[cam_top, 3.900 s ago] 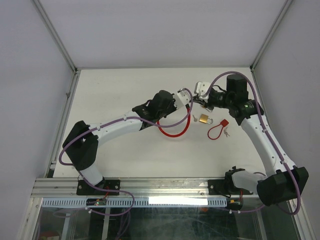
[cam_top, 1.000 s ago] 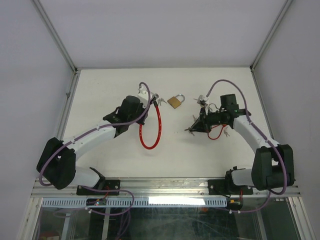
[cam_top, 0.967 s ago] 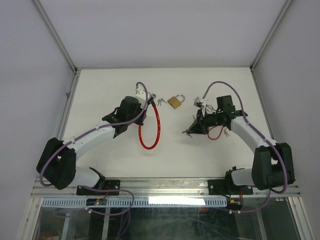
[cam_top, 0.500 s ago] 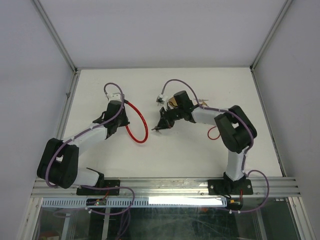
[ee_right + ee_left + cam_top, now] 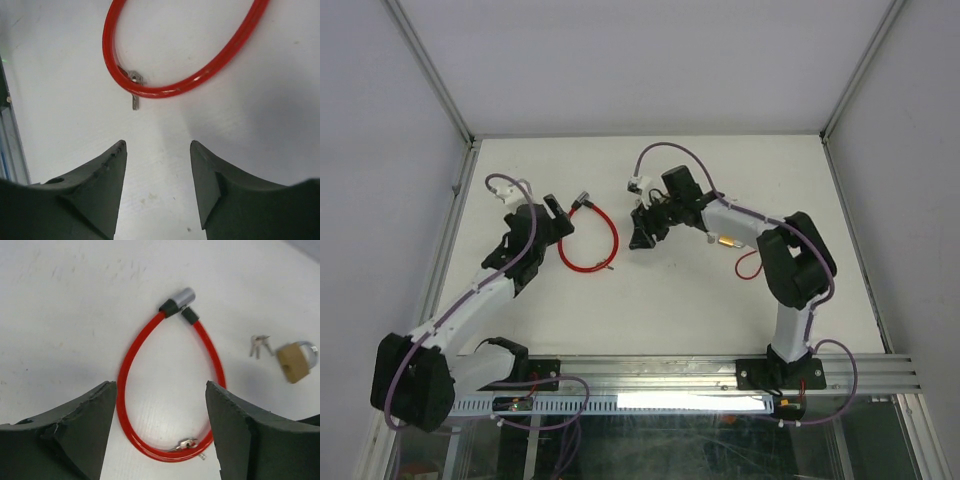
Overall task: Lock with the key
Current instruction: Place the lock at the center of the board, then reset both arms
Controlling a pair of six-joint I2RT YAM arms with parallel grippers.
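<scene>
On the table [image 5: 670, 310] between my arms lies the red cable lock [image 5: 134, 354], a key [image 5: 135, 100] touching its loop; its two ends look joined, I think. My left gripper [image 5: 159, 386] and right gripper [image 5: 157, 143] both hover over it, spread wide and empty.

cable [image 5: 122, 382]: glossy red plastic sheath
padlock [image 5: 291, 363]: brass-coloured metal
keys [image 5: 259, 345]: silvery metal
counter [image 5: 75, 300]: matt white, faintly scuffed

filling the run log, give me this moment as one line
left pincer open, empty | right pincer open, empty | red cable lock flat on table | key at its loop | brass padlock untouched
</scene>
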